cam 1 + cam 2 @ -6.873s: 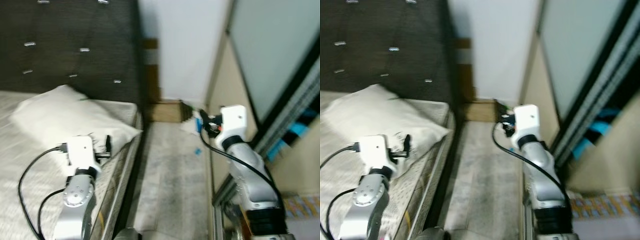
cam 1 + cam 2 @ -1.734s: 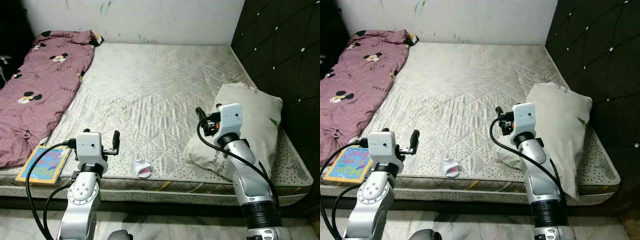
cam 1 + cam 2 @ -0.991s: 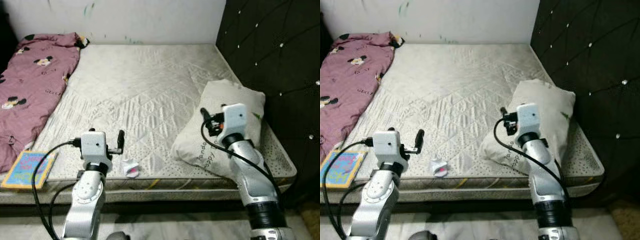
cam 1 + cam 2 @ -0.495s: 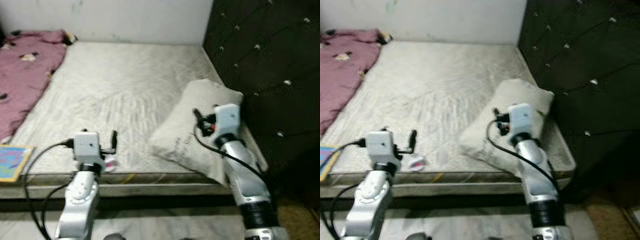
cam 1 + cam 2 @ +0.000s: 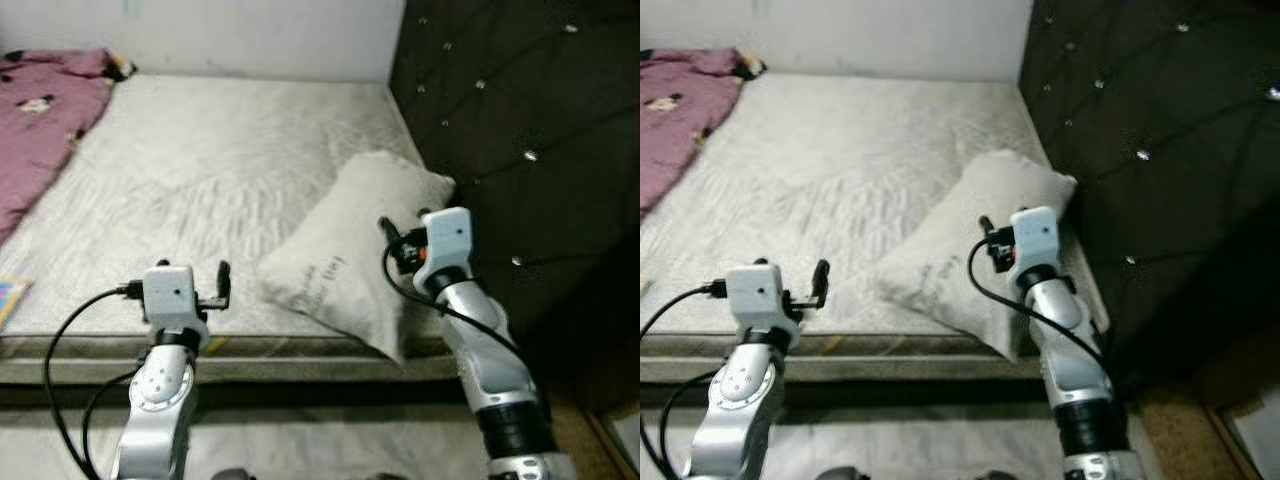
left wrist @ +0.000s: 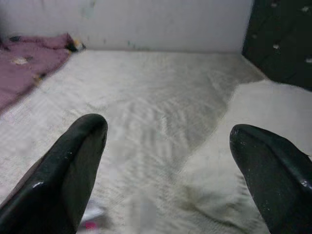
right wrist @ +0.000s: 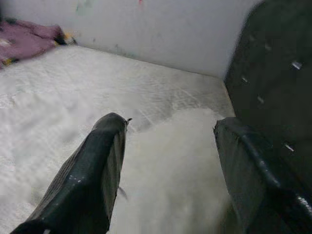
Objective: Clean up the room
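Left eye view: a bare quilted mattress runs back to a white wall, with a dark tufted headboard on the robot's right. A cream pillow lies tilted near the mattress's front edge beside the headboard; dark printing on its cover is too blurred to read. A pink patterned blanket sits at the far left. Half a second ago the colourful book and the small crumpled scrap lay at the front edge; the camera has since swung right, leaving only a sliver of the book at the left border.

Right eye view: the left gripper hovers over the mattress's front edge, the right gripper above the pillow.

Left wrist view: the left gripper's fingers are spread wide, holding nothing; a small white and pink scrap lies on the mattress beneath them.

Right wrist view: the right gripper's fingers are likewise parted and empty over the pillow.
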